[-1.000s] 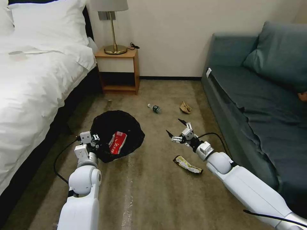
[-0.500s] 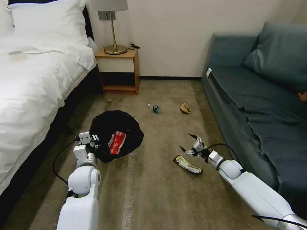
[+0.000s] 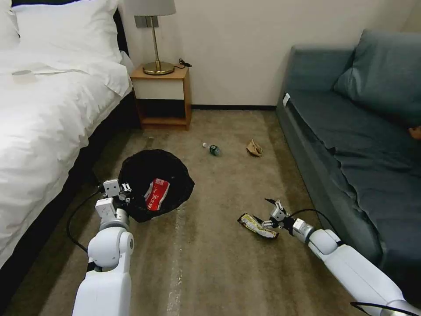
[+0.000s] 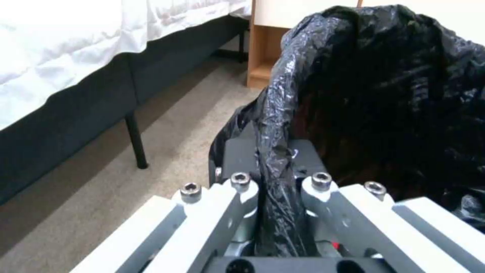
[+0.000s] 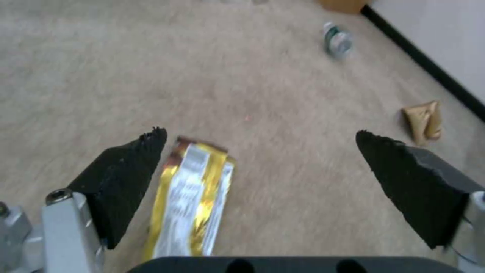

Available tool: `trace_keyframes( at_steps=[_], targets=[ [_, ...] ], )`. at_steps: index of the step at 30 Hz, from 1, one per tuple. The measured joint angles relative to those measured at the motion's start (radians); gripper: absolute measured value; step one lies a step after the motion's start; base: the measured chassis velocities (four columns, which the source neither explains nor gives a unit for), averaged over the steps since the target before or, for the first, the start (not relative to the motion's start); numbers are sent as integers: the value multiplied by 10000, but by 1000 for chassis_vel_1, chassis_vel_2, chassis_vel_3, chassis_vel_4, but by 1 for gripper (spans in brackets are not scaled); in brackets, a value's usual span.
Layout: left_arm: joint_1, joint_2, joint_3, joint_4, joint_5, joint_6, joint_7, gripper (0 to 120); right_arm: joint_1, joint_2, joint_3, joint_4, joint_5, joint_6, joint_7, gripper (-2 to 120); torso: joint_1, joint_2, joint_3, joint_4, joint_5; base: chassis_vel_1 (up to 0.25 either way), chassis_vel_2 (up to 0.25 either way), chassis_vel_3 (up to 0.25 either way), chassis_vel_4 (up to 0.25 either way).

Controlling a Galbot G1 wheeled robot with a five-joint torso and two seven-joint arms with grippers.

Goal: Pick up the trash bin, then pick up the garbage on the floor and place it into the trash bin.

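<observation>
Up above the carpet, the left gripper sits in the lower left of the head view, at the near edge of the trash bin. Its fingers are pressed tight on the bin's rim, and the left wrist view shows the crinkled black bag pinched between them. The bin is in the left middle of the head view, close to the bed. A red-and-white wrapper lies inside the bin. The right gripper is low in the lower right of the head view, just beside the blue sofa. Its fingers are spread wide apart and hold nothing. The flat dark-and-yellow snack wrapper lies on the carpet right at the gripper, and in the right wrist view it lies close by one black finger, inside the gap between the two. I cannot tell if a finger touches it. The small bottle lies on the carpet in the middle of the head view, well apart from both grippers. The crumpled brown paper lies near it, a bit more to the right, close to the sofa. A wooden nightstand with a gold lamp stands against the wall at the top of the frame.
</observation>
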Motion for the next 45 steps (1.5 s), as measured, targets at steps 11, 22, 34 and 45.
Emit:
trace_keyframes(
  at_steps=[11,22,34,45],
  targets=[
    [-91,-54,106,49,5,-88,-146,5,-180,31,498,-425,-141,460,-1295,95,0,0,0,0,0,0,0,0,0],
    [-104,-107,107,20,3,-95,-155,5,212,418,809,-1599,-587,790,-2521,96,0,0,0,0,1,0,0,0,0],
    [-109,-180,181,17,28,-95,-171,5,736,980,1147,-2692,-948,991,-2780,96,0,0,1,1,0,0,0,0,0],
    [-104,-191,192,-34,49,-88,-172,5,731,1117,1146,-2769,-1074,874,-2772,98,0,0,0,0,-1,0,0,0,0]
  ],
)
